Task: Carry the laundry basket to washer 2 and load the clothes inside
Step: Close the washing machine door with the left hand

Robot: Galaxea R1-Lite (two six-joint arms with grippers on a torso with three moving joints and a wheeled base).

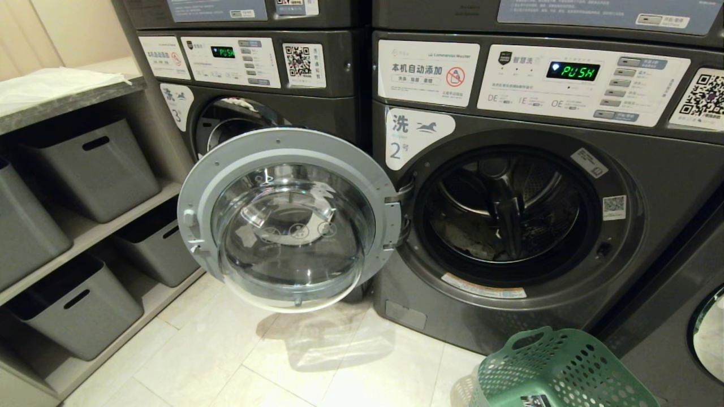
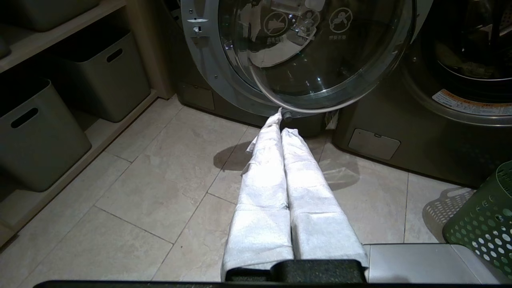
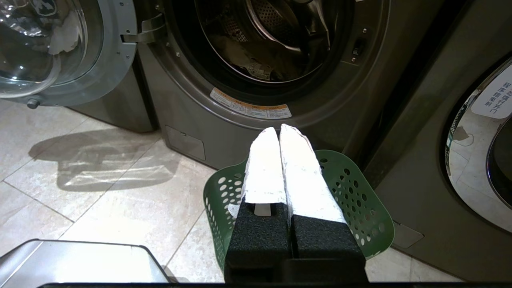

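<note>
Washer 2 (image 1: pixel 650 186), dark grey with a "2" label, stands open before me, and its round glass door (image 1: pixel 288 217) is swung out to the left. Clothes (image 3: pixel 256 66) lie in the bottom of its drum (image 1: pixel 503 212). The green perforated laundry basket (image 1: pixel 557 370) sits on the floor at the lower right, in front of the washer; its inside is hidden. My right gripper (image 3: pixel 279 130) hangs shut and empty above the basket (image 3: pixel 354 200). My left gripper (image 2: pixel 282 122) is shut and empty over the floor tiles, below the door (image 2: pixel 308 52). Neither arm shows in the head view.
Washer 3 (image 1: pixel 243 107) stands to the left behind the open door. A shelf unit with several grey bins (image 1: pixel 90 164) lines the left wall. Another machine's door (image 1: pixel 707 333) is at the far right. Pale floor tiles (image 1: pixel 237 350) lie in front.
</note>
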